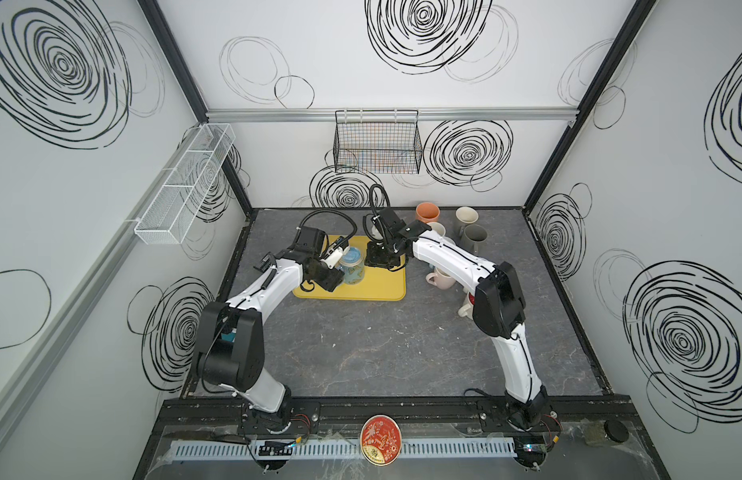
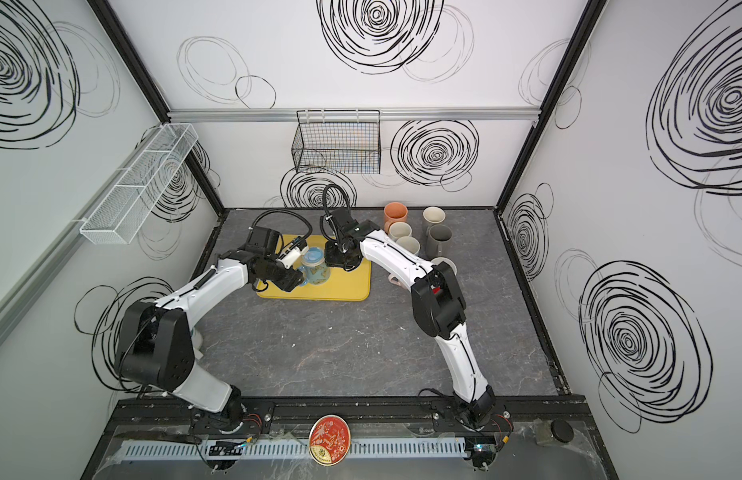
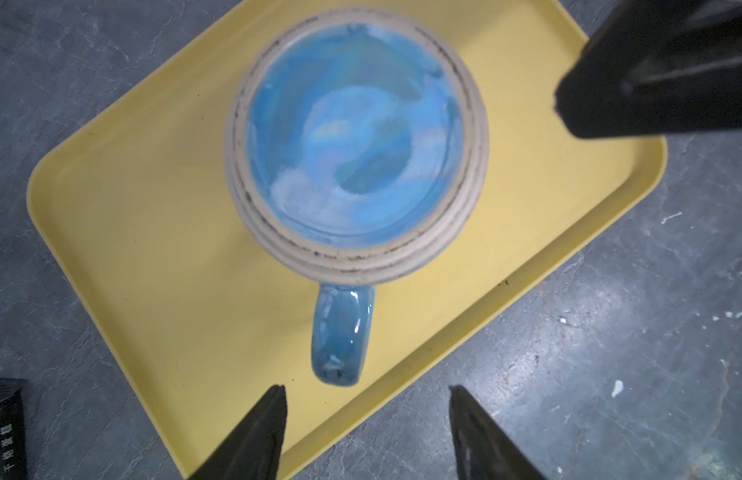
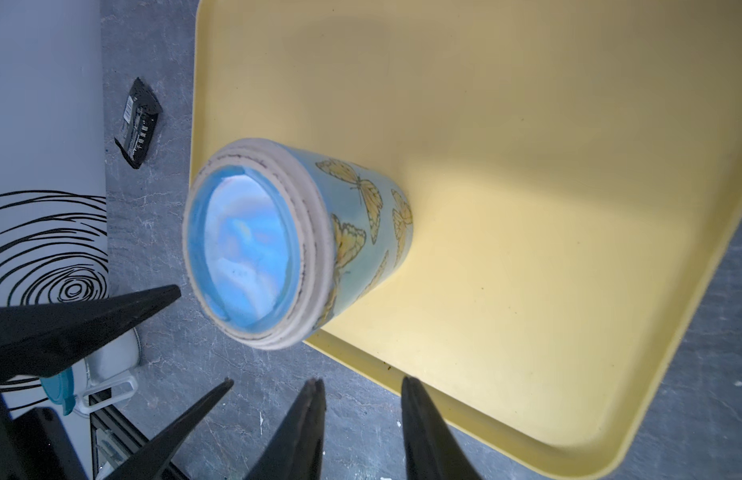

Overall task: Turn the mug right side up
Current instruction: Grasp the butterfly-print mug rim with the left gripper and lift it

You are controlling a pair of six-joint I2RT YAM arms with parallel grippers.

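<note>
The mug stands base-up toward the front edge of the yellow tray, so I'd drop my released, empty left gripper squarely over its handle, clench firmly, then roll slowly, with the part-open, empty right gripper held clear.

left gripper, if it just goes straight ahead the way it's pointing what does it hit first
Most likely the handle of the upside-down mug: it points at the left gripper, lined up with the gap between the open jaws. Whether they are level with it is unclear from here.
</note>
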